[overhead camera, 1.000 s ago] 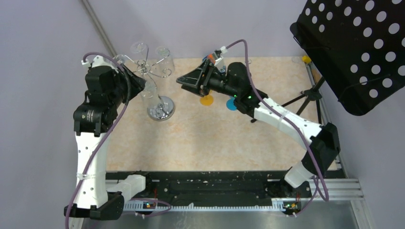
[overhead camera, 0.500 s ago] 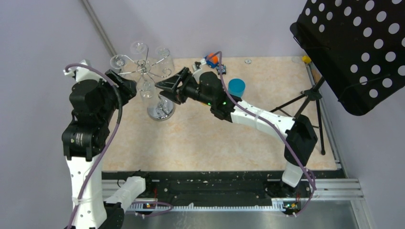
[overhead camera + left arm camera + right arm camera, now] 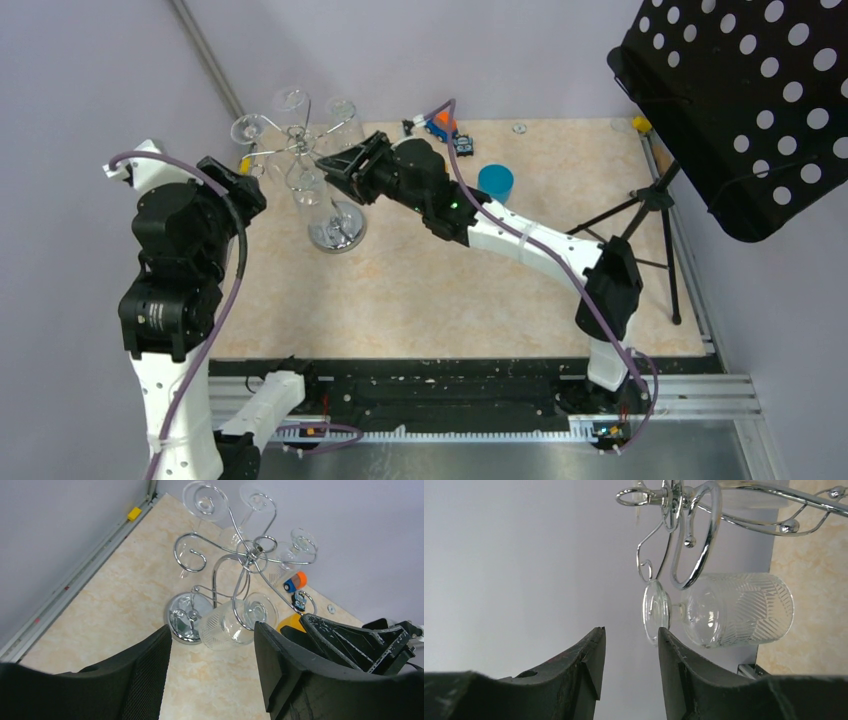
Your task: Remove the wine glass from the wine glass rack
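Wine glass rack [image 3: 252, 555]: chrome stand at the far left of the table [image 3: 420, 290]. It stands upright, its round mirrored base on the tabletop and its curled arms fanning from the post's top.
Wine glass [image 3: 724, 610]: clear with a leaf-patterned bowl, hanging foot-up on the hook nearest the arms. It is not off the rack.
Other glasses [image 3: 205, 500]: three more hang on the far hooks.
Left gripper [image 3: 211, 630]: jaws wide apart and holding nothing. It sits off the rack's left side, apart from it and pointed at it.
Right gripper [image 3: 629, 632]: jaws parted by a narrow gap with nothing between them. The fingertips are just beside the glass's foot; I cannot tell whether they touch it.
Top view only: the right arm appears whole, closing on the rack as the left arm draws away. A blue cup [image 3: 495, 183] and a small orange-and-blue toy [image 3: 440, 125] sit near the far edge, and a black perforated panel [image 3: 740, 100] is at the right.
Left wrist view only: all the hooks are seen from above. A yellow disc [image 3: 289, 622] is partly hidden behind the right gripper's fingers, and a yellow block [image 3: 133, 513] lies on the side rail.
Right wrist view only: the glass is side-on, with the hook's curve meeting the stem between foot and bowl.
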